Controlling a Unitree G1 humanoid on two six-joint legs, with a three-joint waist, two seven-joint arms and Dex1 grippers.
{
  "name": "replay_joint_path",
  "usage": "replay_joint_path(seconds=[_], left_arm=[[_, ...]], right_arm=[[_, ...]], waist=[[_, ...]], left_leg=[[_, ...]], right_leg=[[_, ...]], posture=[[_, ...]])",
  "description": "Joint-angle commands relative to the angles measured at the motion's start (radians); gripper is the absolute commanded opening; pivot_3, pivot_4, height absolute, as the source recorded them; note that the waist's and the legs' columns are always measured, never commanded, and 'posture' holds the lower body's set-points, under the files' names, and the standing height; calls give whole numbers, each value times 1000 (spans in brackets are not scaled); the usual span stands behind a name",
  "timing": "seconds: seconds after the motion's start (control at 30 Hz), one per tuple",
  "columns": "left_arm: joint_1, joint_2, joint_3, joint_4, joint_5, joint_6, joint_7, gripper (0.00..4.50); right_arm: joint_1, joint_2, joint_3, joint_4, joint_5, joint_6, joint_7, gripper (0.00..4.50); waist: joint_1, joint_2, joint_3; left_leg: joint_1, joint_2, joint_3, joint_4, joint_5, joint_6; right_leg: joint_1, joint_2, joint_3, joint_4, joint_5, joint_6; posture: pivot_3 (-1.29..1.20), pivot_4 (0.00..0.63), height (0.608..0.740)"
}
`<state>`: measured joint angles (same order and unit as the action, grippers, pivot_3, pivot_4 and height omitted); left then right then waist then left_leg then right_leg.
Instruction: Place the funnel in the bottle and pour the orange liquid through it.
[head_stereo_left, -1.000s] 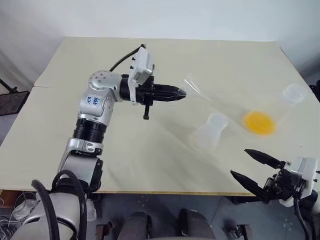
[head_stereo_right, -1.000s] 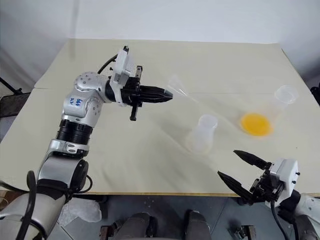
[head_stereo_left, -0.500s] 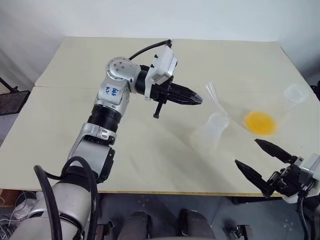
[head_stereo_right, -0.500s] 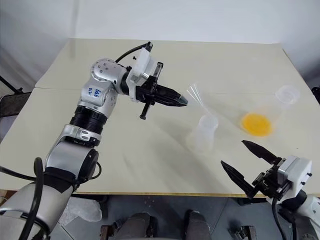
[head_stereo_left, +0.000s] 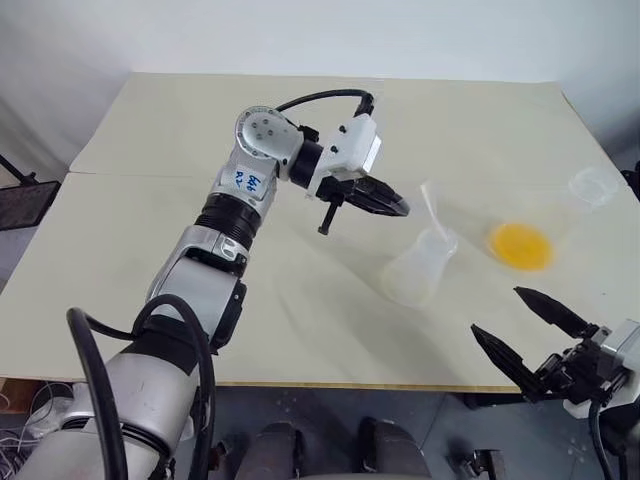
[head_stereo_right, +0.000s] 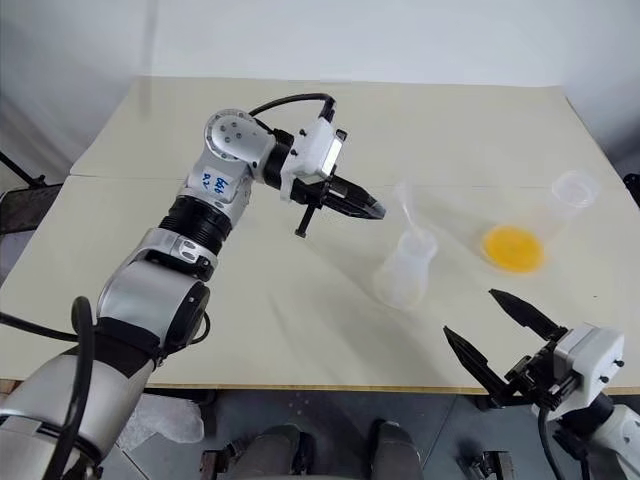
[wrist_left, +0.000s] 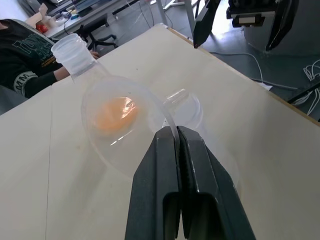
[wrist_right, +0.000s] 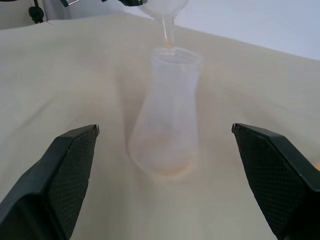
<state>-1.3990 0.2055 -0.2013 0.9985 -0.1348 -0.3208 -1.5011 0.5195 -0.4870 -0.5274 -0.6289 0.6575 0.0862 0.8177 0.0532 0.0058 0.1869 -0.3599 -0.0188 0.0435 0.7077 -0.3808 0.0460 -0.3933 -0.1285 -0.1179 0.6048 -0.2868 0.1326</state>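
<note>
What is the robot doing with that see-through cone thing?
The left gripper is pinching a clear funnel by its rim and holding it just above the mouth of the frosted bottle on the table. The orange liquid waits in a clear flask nearby, not yet poured. The right gripper hangs open near the table's front edge, holding nothing.
</note>
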Motion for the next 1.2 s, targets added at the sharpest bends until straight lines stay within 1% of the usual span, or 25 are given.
replay_joint_path(seconds=[0.03, 0.33, 0.37, 0.4, 0.47, 0.8, 0.83, 1.2], left_arm=[[-55, -3, -16, 26, 41, -51, -57, 12], [-90, -36, -1, 89, 51, -137, -72, 12], [-95, -41, 1, 93, 52, -142, -68, 351], [-98, -43, 2, 96, 55, -152, -64, 457], [-106, -49, 0, 105, 60, -176, -63, 970], [-135, -74, 15, 122, 57, -214, -54, 4275], [-134, -74, 16, 122, 57, -215, -57, 4435], [-134, -88, 27, 115, 48, -212, -65, 4435]], right_arm=[[20, 18, -2, -44, -1, -29, -14, 4500], [40, 41, 12, -57, -19, -50, -34, 4500], [43, 43, 13, -59, -20, -52, -36, 4500], [46, 44, 13, -60, -22, -55, -38, 4500], [51, 46, 14, -62, -23, -59, -40, 4500], [58, 44, 8, -57, -27, -69, -48, 4500], [58, 44, 9, -57, -28, -69, -48, 4500], [49, 40, 11, -49, -34, -67, -51, 4500]], waist=[[0, 0, 0], [0, 0, 0], [0, 0, 0], [0, 0, 0], [0, 0, 0], [0, 0, 0], [-1, 0, 0], [0, 0, 0]], left_leg=[[0, 0, 0, 0, 0, 0], [0, 0, 0, 0, 0, 1], [0, 0, 0, 0, 0, 2], [0, 0, 0, 0, 0, 2], [0, 0, 0, 0, 0, 2], [-1, 0, 1, 0, -1, 3], [-1, 0, 1, 0, -1, 3], [-1, -1, 1, 0, -1, 4]], right_leg=[[0, 0, 0, 0, 0, 0], [0, -1, 0, 0, 1, 1], [0, -1, 0, 0, 1, 1], [0, -1, 0, 0, 1, 1], [0, -1, 0, -1, 1, 1], [0, -1, 0, -1, 1, 2], [0, -1, 0, -1, 1, 2], [0, -2, 0, -1, 1, 2]], posture=[[0, 150, 740], [0, 150, 740], [0, 150, 740], [0, 150, 740], [0, 150, 740], [0, 150, 740], [0, 150, 740], [0, 150, 740]])
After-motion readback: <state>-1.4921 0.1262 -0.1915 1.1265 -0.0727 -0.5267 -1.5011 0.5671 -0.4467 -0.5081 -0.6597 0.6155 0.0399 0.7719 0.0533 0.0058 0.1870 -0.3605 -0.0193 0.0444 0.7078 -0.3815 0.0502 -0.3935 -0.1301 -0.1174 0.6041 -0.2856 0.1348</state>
